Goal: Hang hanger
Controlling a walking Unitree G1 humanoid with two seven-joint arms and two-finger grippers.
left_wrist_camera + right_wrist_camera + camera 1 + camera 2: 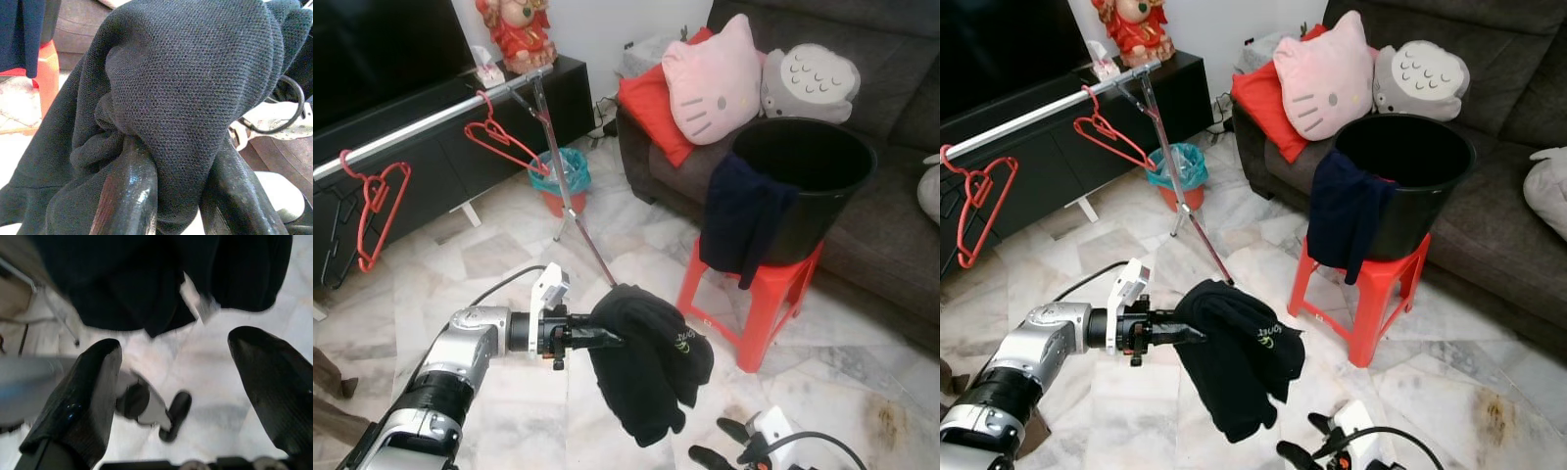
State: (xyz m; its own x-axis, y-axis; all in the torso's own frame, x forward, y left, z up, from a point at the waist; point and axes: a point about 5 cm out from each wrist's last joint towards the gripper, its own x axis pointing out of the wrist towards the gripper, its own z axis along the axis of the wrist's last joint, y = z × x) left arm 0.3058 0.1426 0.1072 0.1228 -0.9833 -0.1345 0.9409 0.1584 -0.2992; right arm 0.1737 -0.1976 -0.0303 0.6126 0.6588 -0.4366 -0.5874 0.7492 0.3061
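- Head views: our left gripper (pixel 607 339) is stretched out ahead at mid-height, fingers clamped on a black garment (pixel 646 360) that drapes down from them (small light logo on the fabric). No hanger can be made out inside it.
- Same views: a silver clothes rail (pixel 421 121) runs along in front of the dark TV cabinet (pixel 570 86). Two red hangers are on it: one (pixel 499 137) near the rail's right end, one (pixel 374 206) far left. The rail's support leg (pixel 570 196) slants down to the marble floor (pixel 509 257).
- Right of the garment: a red plastic stool (pixel 759 294) carrying a black bucket (pixel 813 181), with a dark navy cloth (pixel 740 217) hung over its rim. Behind it, a dark sofa (pixel 891 88) with a pink cat-face cushion (pixel 713 78) and a red cushion (pixel 651 103).
- Our right gripper (pixel 720 443) sits low at the bottom edge, fingers spread.
- Left wrist view: both black fingers (pixel 128 196) are pinched into bunched black knit; the red stool is off to one side.
- Right wrist view (blurred): the two fingers (pixel 78 406) stand well apart with nothing between them, marble floor beyond, the black garment hanging ahead.
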